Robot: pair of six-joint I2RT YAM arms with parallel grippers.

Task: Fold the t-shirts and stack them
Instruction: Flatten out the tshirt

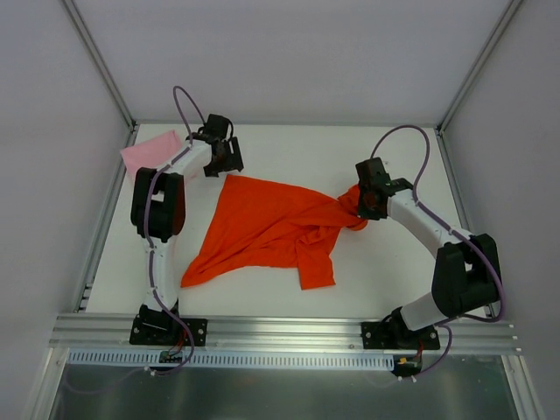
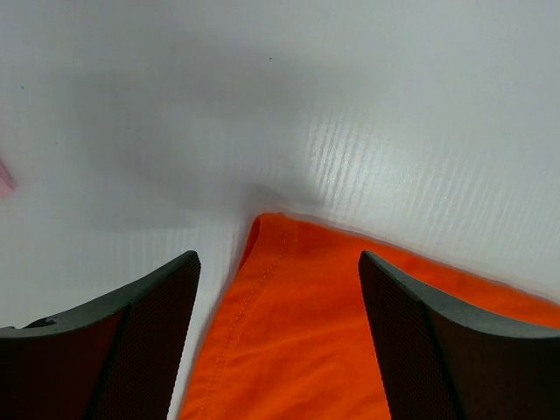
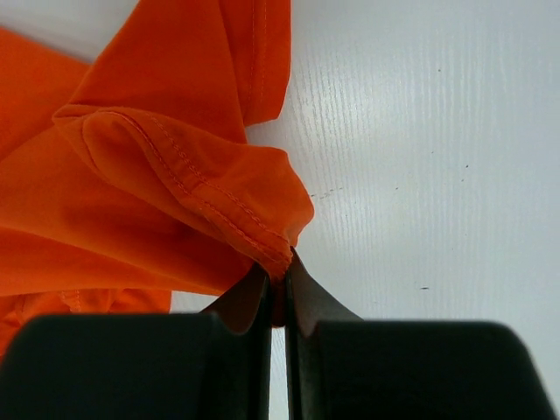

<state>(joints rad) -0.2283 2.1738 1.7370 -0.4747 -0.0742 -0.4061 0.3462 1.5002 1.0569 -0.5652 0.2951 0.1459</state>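
The orange-red t-shirt lies rumpled across the middle of the table. My left gripper is open just above the shirt's far-left corner, which lies between its fingers. My right gripper is shut on the shirt's right edge, a hemmed fold pinched between its fingertips and lifted a little. The light pink shirt lies as a small folded square at the far left corner, behind my left arm; a sliver shows in the left wrist view.
The white table is walled at the back and sides. An aluminium rail runs along the near edge by the arm bases.
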